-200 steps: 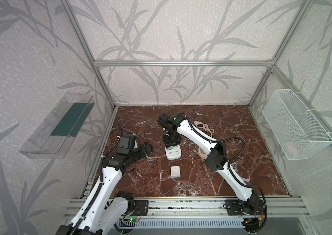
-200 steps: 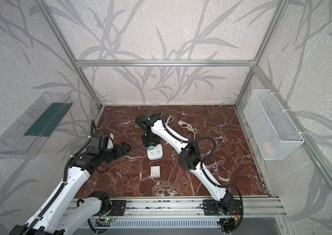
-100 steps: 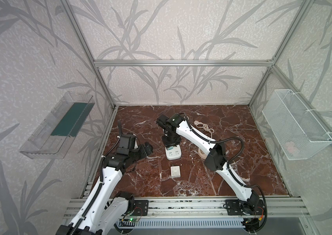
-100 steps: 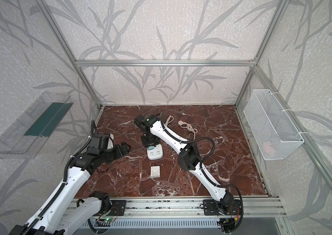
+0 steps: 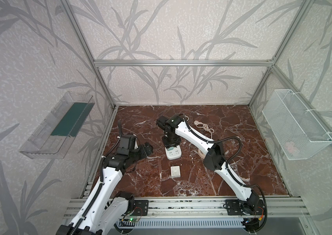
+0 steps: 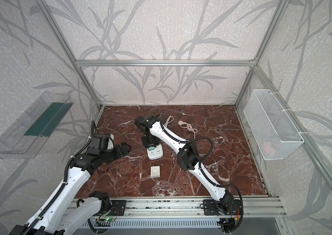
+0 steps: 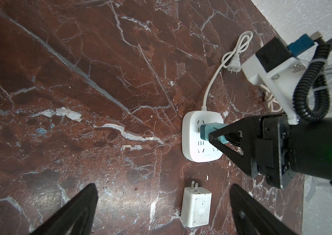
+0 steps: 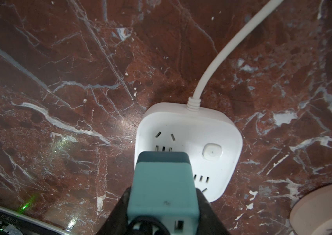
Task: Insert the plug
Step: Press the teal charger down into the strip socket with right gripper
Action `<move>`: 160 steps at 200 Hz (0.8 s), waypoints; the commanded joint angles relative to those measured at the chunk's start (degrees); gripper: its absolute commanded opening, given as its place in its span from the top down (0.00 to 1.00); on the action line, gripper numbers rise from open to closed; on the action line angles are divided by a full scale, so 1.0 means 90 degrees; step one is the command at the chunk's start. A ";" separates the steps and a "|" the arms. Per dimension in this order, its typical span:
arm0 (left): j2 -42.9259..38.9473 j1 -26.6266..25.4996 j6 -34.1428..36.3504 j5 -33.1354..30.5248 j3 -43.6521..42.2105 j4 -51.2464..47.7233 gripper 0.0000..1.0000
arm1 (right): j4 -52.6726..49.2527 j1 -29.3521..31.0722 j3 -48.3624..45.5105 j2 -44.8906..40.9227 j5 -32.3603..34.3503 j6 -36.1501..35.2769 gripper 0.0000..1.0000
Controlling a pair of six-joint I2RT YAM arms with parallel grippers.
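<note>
My right gripper (image 8: 162,193) is shut on a teal plug (image 8: 162,179) and holds it upright over the white power strip (image 8: 212,130) in the middle of the marble table. In the left wrist view the plug (image 7: 210,132) stands just off the strip's face (image 7: 193,150). Whether the prongs are in the slots I cannot tell. In both top views the right gripper (image 5: 170,144) (image 6: 151,143) covers the strip's far end (image 5: 174,154) (image 6: 157,154). My left gripper (image 7: 163,189) (image 5: 146,149) hangs open and empty to the strip's left.
A white charger (image 5: 175,172) (image 7: 196,205) lies flat in front of the strip. The strip's cord and its white plug (image 7: 233,67) trail toward the back, beside a coiled cord (image 5: 203,127). A beige roll (image 8: 323,209) sits right of the strip. A wire basket (image 5: 295,126) and a clear tray (image 5: 59,126) hang on the walls.
The right wrist has edged slightly to the left above the strip, still holding the plug. The left arm has stayed where it was.
</note>
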 commanded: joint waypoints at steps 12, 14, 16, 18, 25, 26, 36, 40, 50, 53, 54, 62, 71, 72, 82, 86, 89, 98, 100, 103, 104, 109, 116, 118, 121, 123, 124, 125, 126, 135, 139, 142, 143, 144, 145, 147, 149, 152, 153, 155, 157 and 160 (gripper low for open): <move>-0.0079 0.0035 0.0043 0.0031 -0.0057 0.0006 0.02 | -0.0035 -0.0003 0.0098 0.0209 0.0106 0.0045 1.00; -0.0079 0.0035 0.0043 0.0037 -0.0058 0.0006 0.02 | -0.0031 -0.0003 0.0098 0.0208 0.0097 0.0045 1.00; -0.0079 0.0032 0.0043 0.0033 -0.0056 0.0006 0.02 | -0.0033 -0.0003 0.0103 0.0205 0.0093 0.0045 1.00; -0.0079 0.0034 0.0043 0.0035 -0.0056 0.0006 0.02 | -0.0036 -0.0008 0.0099 0.0221 0.0092 0.0045 1.00; -0.0079 0.0030 0.0051 0.0038 -0.0052 0.0011 0.02 | -0.0030 -0.0007 0.0110 0.0237 0.0078 0.0045 1.00; -0.0079 0.0027 0.0052 0.0038 -0.0055 0.0003 0.02 | -0.0030 -0.0005 0.0109 0.0238 0.0075 0.0045 1.00; -0.0076 0.0034 0.0053 0.0039 -0.0051 0.0003 0.02 | -0.0035 -0.0004 0.0108 0.0262 0.0081 0.0038 1.00; -0.0079 0.0035 0.0053 0.0039 -0.0049 -0.0009 0.02 | -0.0035 -0.0004 0.0116 0.0268 0.0071 0.0040 1.00; -0.0084 0.0035 0.0053 0.0043 -0.0049 -0.0009 0.02 | -0.0073 -0.0004 0.0155 0.0303 0.0072 0.0026 1.00; -0.0088 0.0035 0.0053 0.0048 -0.0050 -0.0013 0.02 | -0.0092 -0.0003 0.0172 0.0326 0.0072 0.0018 1.00; -0.0083 0.0035 0.0053 0.0048 -0.0059 -0.0019 0.02 | -0.0095 -0.0003 0.0179 0.0327 0.0072 0.0017 1.00; -0.0106 0.0036 0.0043 0.0048 -0.0073 -0.0016 0.02 | -0.0158 -0.0004 0.0254 0.0382 0.0072 0.0016 1.00; -0.0125 0.0032 0.0033 0.0048 -0.0083 -0.0011 0.02 | -0.0209 0.0004 0.0331 0.0455 0.0092 0.0016 1.00; -0.0127 0.0033 0.0033 0.0048 -0.0085 -0.0012 0.02 | -0.0217 0.0005 0.0341 0.0460 0.0101 0.0021 1.00; -0.0146 0.0034 0.0019 0.0059 -0.0117 0.0003 0.02 | -0.0254 0.0057 0.0399 0.0557 0.0228 0.0026 1.00; -0.0147 0.0030 0.0006 0.0075 -0.0124 0.0014 0.02 | -0.0249 0.0094 0.0409 0.0589 0.0305 0.0010 1.00; -0.0147 0.0034 0.0004 0.0077 -0.0128 0.0027 0.02 | -0.0248 0.0115 0.0415 0.0639 0.0363 -0.0001 1.00; -0.0142 0.0033 -0.0006 0.0089 -0.0144 0.0044 0.02 | -0.0254 0.0164 0.0455 0.0793 0.0423 0.0004 1.00; -0.0134 0.0034 -0.0006 0.0102 -0.0141 0.0047 0.02 | -0.0247 0.0177 0.0463 0.0818 0.0399 0.0013 1.00; -0.0129 0.0035 -0.0006 0.0117 -0.0143 0.0045 0.02 | -0.0240 0.0181 0.0468 0.0886 0.0340 0.0024 1.00; -0.0123 0.0030 -0.0006 0.0117 -0.0140 0.0050 0.02 | -0.0238 0.0182 0.0469 0.0914 0.0313 0.0030 1.00; -0.0105 0.0034 -0.0006 0.0142 -0.0144 0.0054 0.02 | -0.0247 0.0182 0.0469 0.1021 0.0171 0.0038 1.00; -0.0081 0.0028 0.0004 0.0161 -0.0122 0.0052 0.02 | -0.0292 0.0189 0.0528 0.1194 0.0068 0.0035 1.00; -0.0075 0.0033 0.0009 0.0167 -0.0126 0.0054 0.02 | -0.0315 0.0191 0.0557 0.1247 0.0063 0.0035 1.00; -0.0062 0.0034 0.0013 0.0168 -0.0118 0.0040 0.02 | -0.0356 0.0192 0.0595 0.1316 0.0069 0.0040 1.00; -0.0060 0.0035 0.0019 0.0169 -0.0118 0.0034 0.02 | -0.0378 0.0197 0.0610 0.1354 0.0076 0.0037 1.00; -0.0055 0.0035 0.0021 0.0177 -0.0117 0.0029 0.02 | -0.0394 0.0194 0.0628 0.1373 0.0079 0.0036 1.00; -0.0052 0.0035 0.0022 0.0181 -0.0117 0.0032 0.02 | -0.0407 0.0198 0.0641 0.1397 0.0080 0.0031 1.00; -0.0051 0.0035 0.0023 0.0178 -0.0117 0.0033 0.02 | -0.0419 0.0195 0.0653 0.1414 0.0081 0.0028 1.00; -0.0040 0.0034 0.0024 0.0199 -0.0117 0.0032 0.02 | -0.0538 0.0207 0.0773 0.1558 0.0096 -0.0023 1.00; -0.0040 0.0034 0.0024 0.0201 -0.0117 0.0033 0.02 | -0.0586 0.0204 0.0806 0.1599 0.0121 -0.0028 1.00; -0.0044 0.0035 0.0024 0.0196 -0.0117 0.0035 0.02 | -0.0606 0.0202 0.0819 0.1615 0.0147 -0.0032 1.00; -0.0047 0.0030 0.0024 0.0195 -0.0117 0.0030 0.02 | -0.0606 0.0207 0.0820 0.1611 0.0163 -0.0033 1.00; -0.0043 0.0027 0.0024 0.0195 -0.0112 0.0032 0.02 | -0.0611 0.0209 0.0815 0.1609 0.0176 -0.0028 1.00; -0.0046 0.0031 0.0029 0.0195 -0.0110 0.0034 0.02 | -0.0614 0.0210 0.0813 0.1613 0.0182 -0.0026 1.00; -0.0049 0.0034 0.0025 0.0195 -0.0116 0.0030 0.02 | -0.0615 0.0206 0.0799 0.1613 0.0212 -0.0038 1.00; -0.0047 0.0034 0.0024 0.0195 -0.0117 0.0026 0.02 | -0.0616 0.0203 0.0788 0.1611 0.0229 -0.0037 1.00; -0.0049 0.0035 0.0024 0.0196 -0.0114 0.0034 0.02 | -0.0607 0.0202 0.0770 0.1592 0.0252 -0.0042 1.00; -0.0049 0.0030 0.0024 0.0195 -0.0115 0.0039 0.02 | -0.0612 0.0197 0.0761 0.1580 0.0260 -0.0042 1.00; -0.0050 0.0029 0.0019 0.0200 -0.0122 0.0043 0.02 | -0.0600 0.0200 0.0750 0.1566 0.0265 -0.0050 1.00; -0.0052 0.0028 0.0015 0.0203 -0.0126 0.0044 0.02 | -0.0597 0.0196 0.0732 0.1548 0.0279 -0.0052 1.00; -0.0050 0.0034 0.0014 0.0201 -0.0126 0.0052 0.02 | -0.0588 0.0191 0.0705 0.1524 0.0281 -0.0060 1.00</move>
